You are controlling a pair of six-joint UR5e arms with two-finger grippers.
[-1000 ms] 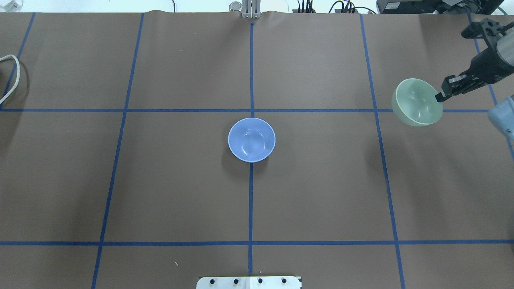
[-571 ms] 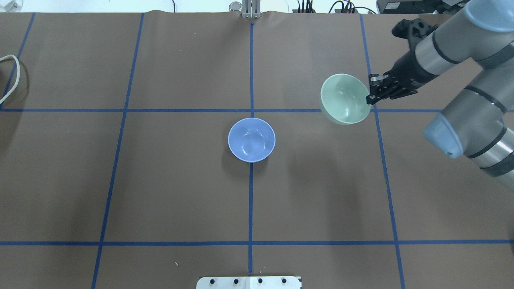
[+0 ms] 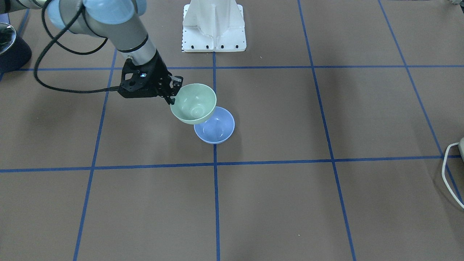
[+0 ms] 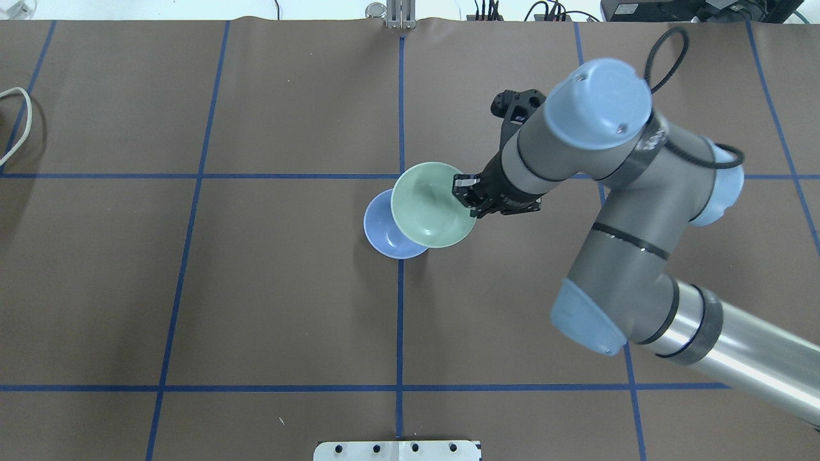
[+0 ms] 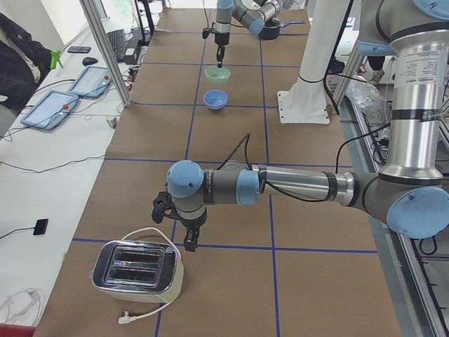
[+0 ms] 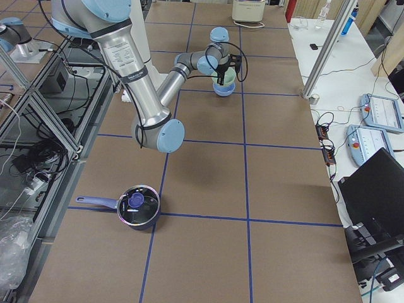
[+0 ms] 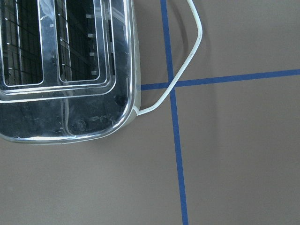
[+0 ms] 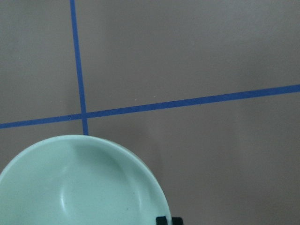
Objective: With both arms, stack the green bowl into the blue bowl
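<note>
The green bowl (image 4: pixel 430 206) hangs in the air, held by its rim in my right gripper (image 4: pixel 466 192), which is shut on it. It sits above the blue bowl (image 4: pixel 379 229) and covers that bowl's right part in the overhead view. In the front view the green bowl (image 3: pixel 194 103) is above and beside the blue bowl (image 3: pixel 217 130), which rests on the table's centre line. The right wrist view shows the green bowl (image 8: pixel 79 183) from above. My left gripper (image 5: pixel 188 240) shows only in the exterior left view, over a toaster; I cannot tell whether it is open or shut.
A chrome toaster (image 5: pixel 137 270) with a white cord (image 7: pixel 187 61) stands at the table's left end. A dark pot with a lid (image 6: pixel 137 207) sits at the right end. The white robot base (image 3: pixel 214 25) is at the table's near edge.
My right arm has carried the green bowl leftward from the table's right side to just over the blue bowl. The blue bowl has not moved.
</note>
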